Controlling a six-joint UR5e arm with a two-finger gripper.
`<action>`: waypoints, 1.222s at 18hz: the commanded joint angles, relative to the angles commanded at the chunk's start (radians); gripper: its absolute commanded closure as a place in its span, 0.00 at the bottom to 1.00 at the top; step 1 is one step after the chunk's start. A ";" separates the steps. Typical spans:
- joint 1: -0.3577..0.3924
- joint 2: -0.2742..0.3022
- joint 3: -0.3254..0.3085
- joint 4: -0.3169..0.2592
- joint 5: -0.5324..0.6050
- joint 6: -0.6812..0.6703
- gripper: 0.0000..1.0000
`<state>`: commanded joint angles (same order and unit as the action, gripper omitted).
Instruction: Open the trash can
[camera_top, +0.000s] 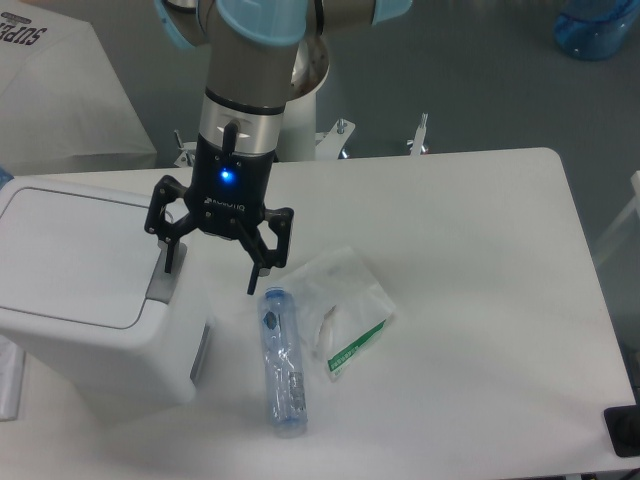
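White desk (480, 300), seen from above. At the left edge, a trash can (70, 260): white, boxy, rounded corners, flat lid lying shut, a grey tab (163, 287) at its right rim. Directly over that right rim, the gripper (213, 268) on the arm's end, black, a blue light lit on its body, pointing downward. Jaws spread wide, holding nothing; left finger (170, 255) tipped just above the grey tab, whether touching it cannot be told; right finger (257, 270) out past the can over bare desk. Just right of the can, a clear plastic bottle (281, 365) lying on its side, lengthwise toward the near edge. Beside the bottle, touching or nearly so, a clear plastic bag (345, 310) with a green-and-white label, flat on the desk.
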<state>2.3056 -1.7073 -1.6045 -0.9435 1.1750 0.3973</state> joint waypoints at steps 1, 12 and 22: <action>0.000 -0.005 0.000 0.006 0.000 0.002 0.00; 0.000 -0.015 0.011 0.012 0.000 -0.008 0.00; 0.115 -0.113 0.124 0.014 0.012 0.015 0.00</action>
<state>2.4204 -1.8206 -1.4805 -0.9296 1.1873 0.4126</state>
